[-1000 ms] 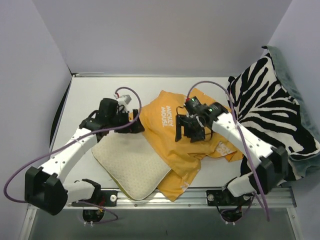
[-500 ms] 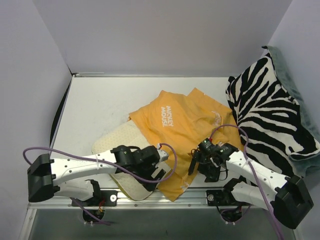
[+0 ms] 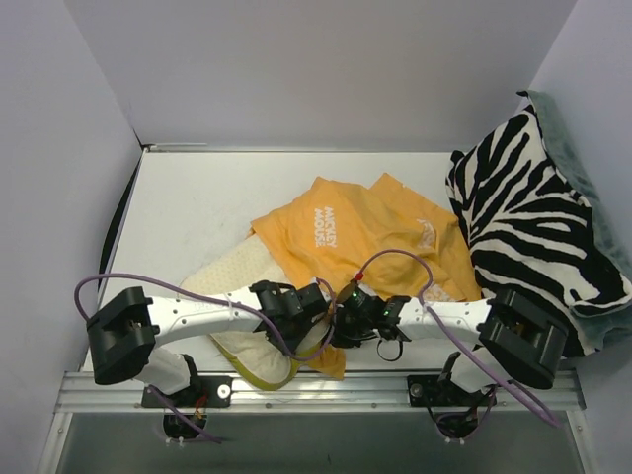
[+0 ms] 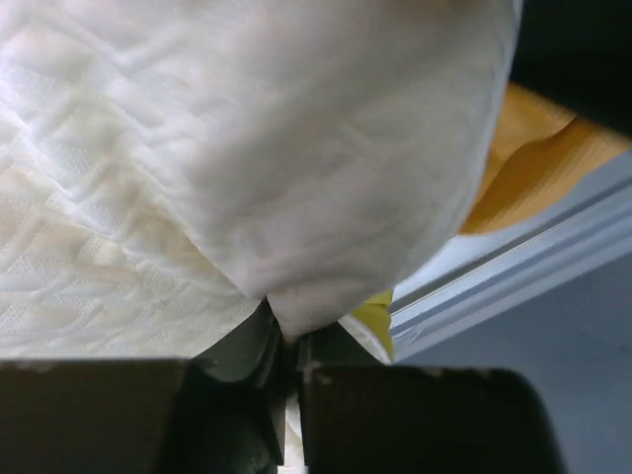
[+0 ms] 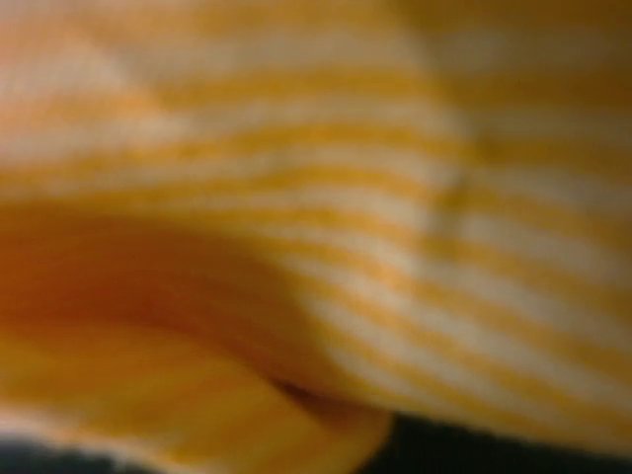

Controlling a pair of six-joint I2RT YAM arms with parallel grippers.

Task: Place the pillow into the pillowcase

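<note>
The pillow [image 3: 229,281] is seen at the near left of the counter [image 3: 188,207], its right end against the near corner of the pillowcase [image 3: 365,232], which is spread crumpled mid-counter beside the zebra cushion [image 3: 533,227]. A small pleat of the pillow's cover is pinched between the closed fingers of the left gripper [image 4: 286,341]. So little is held that it could be lost under a pull, or the cover stretched while the pillow is left behind. Whether the right gripper [image 3: 357,318] is pressed together on the pillowcase cannot be told, its wrist view being filled with blurred orange cloth; if both layers were caught together, the mouth would be kept shut. Both arms are folded low along the near edge, forearms turned inward and wrists nearly met, so a clash is to be feared
</note>
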